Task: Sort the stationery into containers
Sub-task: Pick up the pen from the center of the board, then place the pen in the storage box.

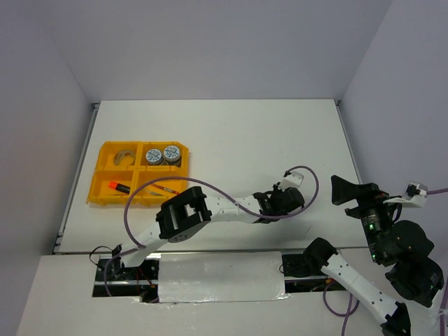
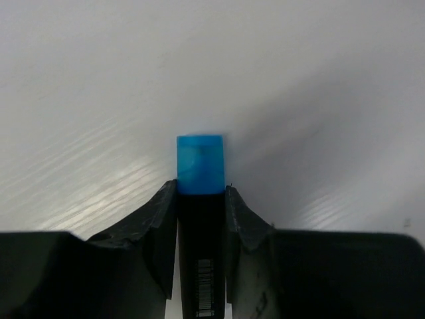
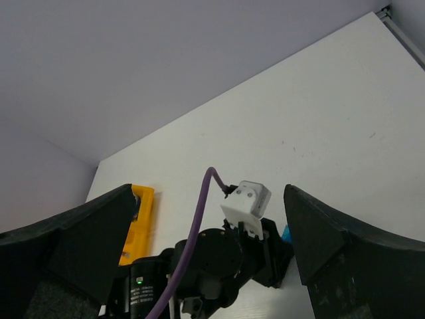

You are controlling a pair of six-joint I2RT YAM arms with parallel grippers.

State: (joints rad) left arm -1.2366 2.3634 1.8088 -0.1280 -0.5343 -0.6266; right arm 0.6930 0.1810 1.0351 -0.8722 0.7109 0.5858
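Observation:
My left gripper (image 2: 200, 191) is shut on a black marker with a blue cap (image 2: 199, 163), held low over the white table; a barcode shows on its body. In the top view that gripper (image 1: 299, 199) is right of centre. The yellow-orange tray (image 1: 96, 186) sits at the left. It holds a grey tape ring (image 1: 126, 155), two blue-white tape rolls (image 1: 154, 155) (image 1: 171, 153), a pink-red highlighter (image 1: 117, 187) and a pen (image 1: 165, 188). My right gripper (image 1: 341, 189) is open and empty, raised to the right of the left gripper, pointing at it.
The left arm's purple cable (image 1: 210, 185) loops over the table between the tray and its wrist. In the right wrist view the left wrist and its white camera (image 3: 247, 203) fill the space between my open fingers (image 3: 332, 246); the tray's end (image 3: 141, 216) shows beyond.

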